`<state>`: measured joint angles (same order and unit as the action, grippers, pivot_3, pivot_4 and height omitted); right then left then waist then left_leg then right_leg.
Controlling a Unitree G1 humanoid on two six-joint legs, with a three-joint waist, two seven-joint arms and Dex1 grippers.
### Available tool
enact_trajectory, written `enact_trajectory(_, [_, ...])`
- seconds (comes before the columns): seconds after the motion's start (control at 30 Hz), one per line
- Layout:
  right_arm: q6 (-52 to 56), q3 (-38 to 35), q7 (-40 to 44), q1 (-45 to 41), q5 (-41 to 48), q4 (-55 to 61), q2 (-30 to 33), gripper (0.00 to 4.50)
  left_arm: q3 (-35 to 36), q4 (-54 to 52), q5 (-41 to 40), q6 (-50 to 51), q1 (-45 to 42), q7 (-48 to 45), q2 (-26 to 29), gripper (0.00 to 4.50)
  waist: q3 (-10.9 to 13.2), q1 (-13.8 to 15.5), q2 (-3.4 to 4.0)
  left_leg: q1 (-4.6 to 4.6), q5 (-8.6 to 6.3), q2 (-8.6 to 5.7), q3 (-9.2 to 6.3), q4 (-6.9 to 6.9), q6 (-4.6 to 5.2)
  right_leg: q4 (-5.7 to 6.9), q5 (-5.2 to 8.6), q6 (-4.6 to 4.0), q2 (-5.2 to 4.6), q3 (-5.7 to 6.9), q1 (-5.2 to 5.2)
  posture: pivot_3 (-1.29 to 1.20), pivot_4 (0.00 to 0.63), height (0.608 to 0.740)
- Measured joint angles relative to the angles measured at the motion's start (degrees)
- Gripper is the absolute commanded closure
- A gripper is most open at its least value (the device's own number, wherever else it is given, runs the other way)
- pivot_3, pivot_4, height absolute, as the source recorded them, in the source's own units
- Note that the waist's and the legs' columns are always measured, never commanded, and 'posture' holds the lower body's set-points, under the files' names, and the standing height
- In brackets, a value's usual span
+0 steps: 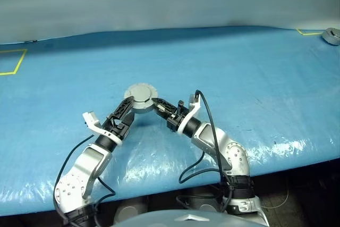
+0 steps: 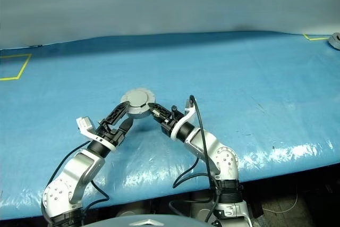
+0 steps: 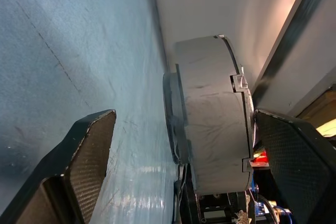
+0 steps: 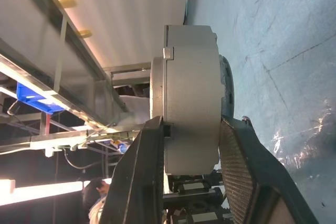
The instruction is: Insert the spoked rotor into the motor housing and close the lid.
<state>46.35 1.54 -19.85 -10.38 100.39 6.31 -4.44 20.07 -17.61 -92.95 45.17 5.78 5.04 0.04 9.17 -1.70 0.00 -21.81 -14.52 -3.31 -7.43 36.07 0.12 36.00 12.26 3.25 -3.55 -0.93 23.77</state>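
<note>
Currently I see my left hand (image 1: 129, 111) released, fingers spread wide either side of the motor housing (image 1: 142, 98), one pad (image 3: 296, 156) just beside the lid (image 3: 239, 114), not gripping. Housing is closed (lid's plain grey face up), held above the blue counter (image 1: 255, 78) around its middle. My right hand (image 1: 161, 106) is clenched on the housing's rim, one finger (image 4: 139, 177) on each flat face. Far right corner: a small grey object (image 1: 331, 35).
</note>
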Motion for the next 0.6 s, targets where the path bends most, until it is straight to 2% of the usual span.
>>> enact_trajectory(0.3, [0.4, 2.7, -0.1, 0.2, 1.3, 0.1, 0.1, 3.38, -2.0, 0.0, -4.6, -3.2, -0.1, -0.1, 0.4, 0.00, 0.0, 0.0, 0.00, 0.00, -0.01, -0.01, 0.02, 0.07, 0.03, 0.01, -0.01, 0.00, 0.01, -0.02, -0.01, 0.00, 0.150, 0.740])
enact_trajectory(0.4, [0.4, 2.7, -0.1, 0.4, 1.3, 0.5, 0.2, 3.38, -2.5, 0.0, -5.0, -4.2, -0.1, 0.0, 0.5, 0.59, 0.0, 0.0, 0.00, 0.00, -0.02, -0.01, 0.02, 0.08, 0.03, 0.02, -0.01, 0.00, 0.02, -0.03, -0.01, 0.00, 0.150, 0.740])
enact_trajectory(0.57, [0.6, 3.3, 1.4, 0.5, -1.7, 1.9, 0.7, 3.38, -3.1, 0.1, -6.3, -4.9, 0.2, 0.3, 1.0, 2.16, 0.0, 0.0, 0.00, 0.00, -0.01, 0.00, 0.03, 0.09, 0.03, 0.04, -0.01, 0.00, 0.04, -0.03, -0.01, 0.00, 0.150, 0.740])
enact_trajectory(0.6, [0.6, 3.4, 1.8, 0.5, -2.2, 2.1, 0.9, 3.38, -3.3, 0.2, -6.5, -5.1, 0.2, 0.3, 1.1, 2.16, 0.0, 0.0, 0.00, 0.00, -0.01, -0.01, 0.02, 0.11, 0.03, 0.04, -0.02, 0.01, 0.03, -0.03, -0.02, 0.00, 0.150, 0.740])
